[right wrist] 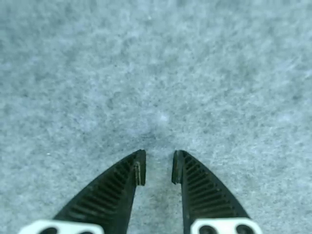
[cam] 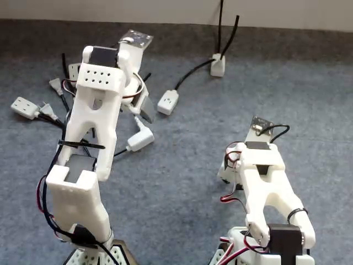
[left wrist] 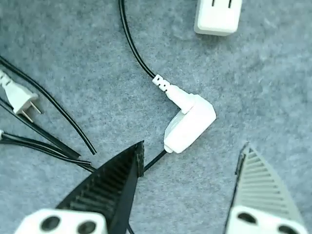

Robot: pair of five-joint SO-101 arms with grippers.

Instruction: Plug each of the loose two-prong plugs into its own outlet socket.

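Observation:
A white outlet socket with a plug (left wrist: 190, 124) on a black cord pushed into it lies on the grey carpet, also seen in the high view (cam: 140, 138). My left gripper (left wrist: 193, 145) hovers open just above it, with one finger on each side and no contact. A second white outlet socket (left wrist: 218, 17) lies just beyond the first (cam: 168, 102). A third socket (cam: 218, 66) sits at the back. A loose plug (left wrist: 19, 100) lies off to the side. My right gripper (right wrist: 158, 168) points down at bare carpet, open by a narrow gap and holding nothing.
At the far left of the high view lie a fourth socket (cam: 25, 107), a plug (cam: 49, 113) right next to it, and tangled black cords (cam: 66, 105). The right arm (cam: 265, 176) stands at the lower right over bare carpet.

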